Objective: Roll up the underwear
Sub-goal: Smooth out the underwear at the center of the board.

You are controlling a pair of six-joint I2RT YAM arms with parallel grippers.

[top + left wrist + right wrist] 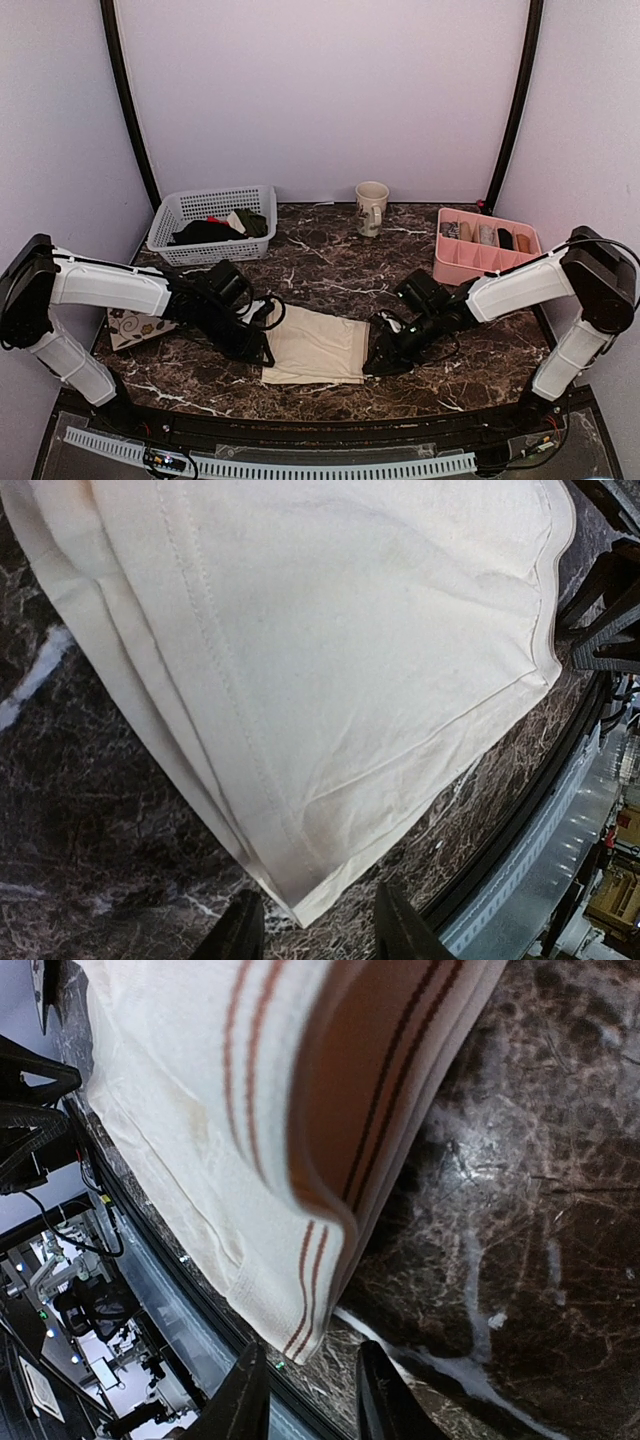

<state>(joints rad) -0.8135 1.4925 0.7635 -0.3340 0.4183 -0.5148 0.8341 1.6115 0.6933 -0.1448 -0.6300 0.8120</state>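
Top external view: we see the underwear (315, 345) flat on the table (330, 270), left gripper (258, 347) at its left edge, right gripper (378, 352) at its right, mug (372, 207) beyond it. Only the wrist cams show both pincers spread, nothing pinched. Right cam adds red-brown stripes (245, 1070).

The underwear (312, 347) lies flat by the worktop's near edge, left gripper (264, 353) at its left side, right gripper (373, 360) at its right.
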